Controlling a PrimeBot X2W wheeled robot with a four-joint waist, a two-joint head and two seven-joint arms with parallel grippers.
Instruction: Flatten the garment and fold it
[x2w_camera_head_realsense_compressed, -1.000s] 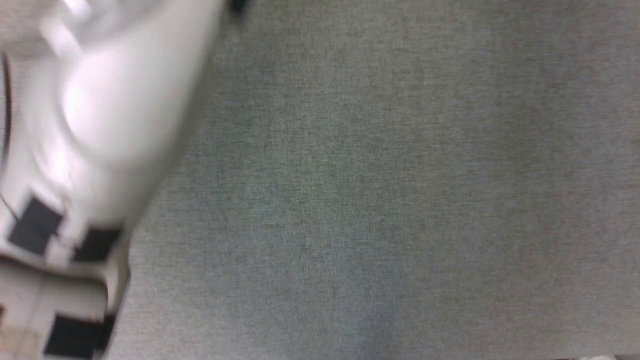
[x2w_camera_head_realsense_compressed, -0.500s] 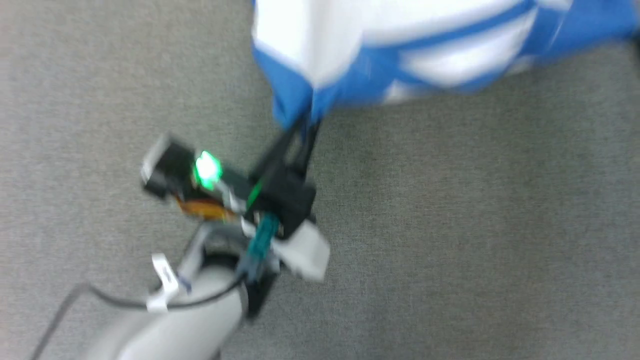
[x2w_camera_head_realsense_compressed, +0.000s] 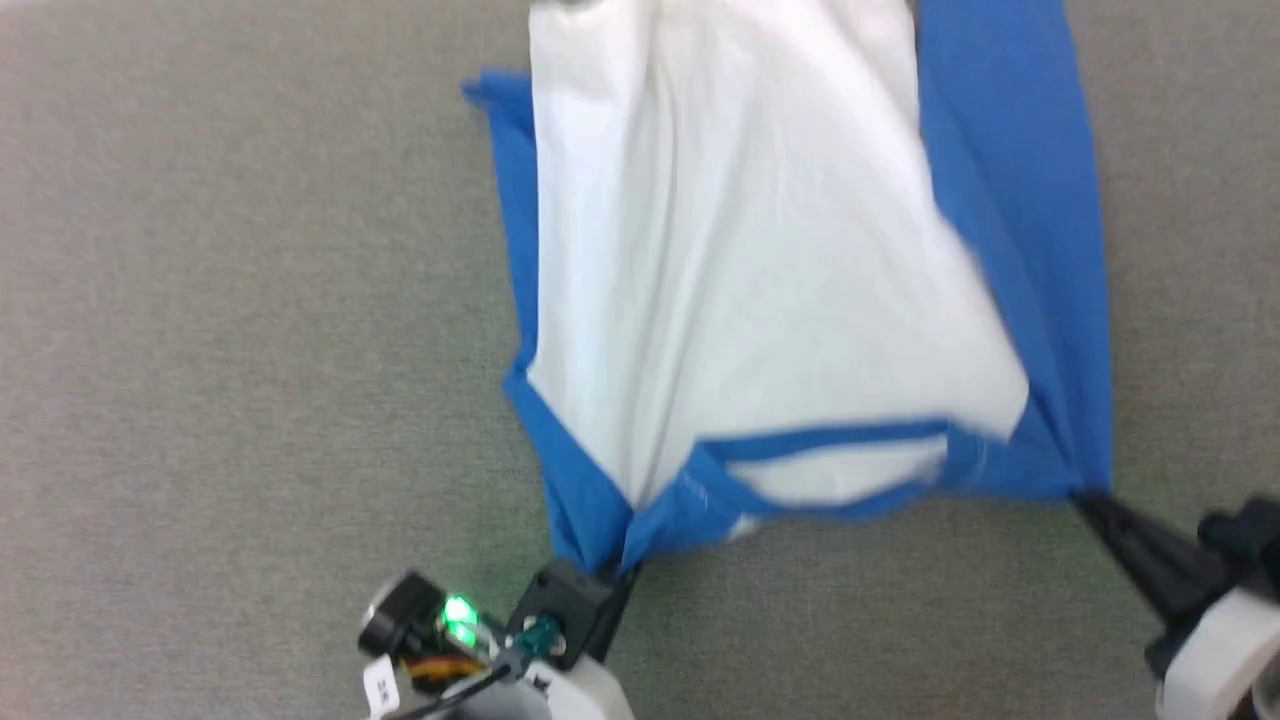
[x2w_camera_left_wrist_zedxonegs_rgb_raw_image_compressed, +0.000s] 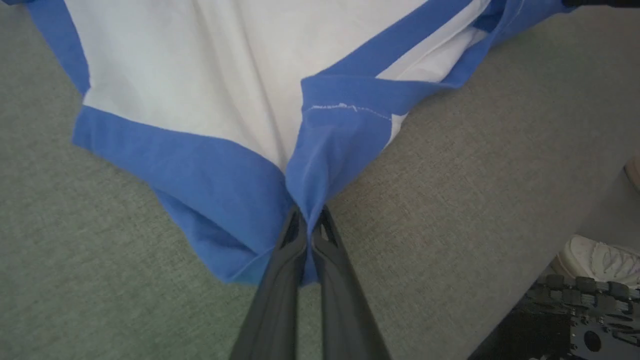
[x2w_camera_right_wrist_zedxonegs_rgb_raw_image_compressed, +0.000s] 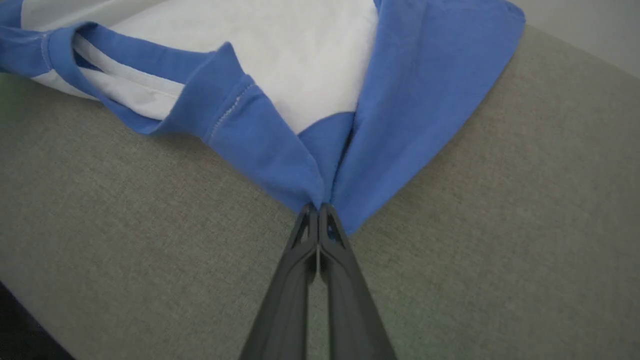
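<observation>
– Two grippers on the cloth in the head view?
– Yes. The garment (x2w_camera_head_realsense_compressed: 740, 260) lies spread on the grey table (x2w_camera_head_realsense_compressed: 250, 350), its white body running up the view with blue sleeves along both sides. The left gripper (x2w_camera_head_realsense_compressed: 605, 572) meets the near left corner and the right gripper (x2w_camera_head_realsense_compressed: 1085, 500) the near right corner. The blue collar (x2w_camera_head_realsense_compressed: 830, 440) sags between them.
– Are they clamped?
– On each side the dark fingers come to a point at the blue fabric, but that picture is somewhat blurred. The wrist views answer better.
– Left wrist, then.
– The left gripper's (x2w_camera_left_wrist_zedxonegs_rgb_raw_image_compressed: 310, 215) two fingers press together with a pinch of blue shoulder fabric between the tips. The cloth fans away from them: blue sleeve to the left, white panel above, collar band to the upper right. Grey table lies beneath. Past its edge, at the lower right, sits a pale shoe (x2w_camera_left_wrist_zedxonegs_rgb_raw_image_compressed: 595, 262).
– And the right wrist?
– The right gripper's (x2w_camera_right_wrist_zedxonegs_rgb_raw_image_compressed: 318, 207) fingers are closed tight on a gathered fold of blue. The collar opening lies to the upper left, the white panel is above, and a blue sleeve spreads to the upper right toward the table's edge.
– Are the gripped corners lifted off the table?
– Yes, both are.
</observation>
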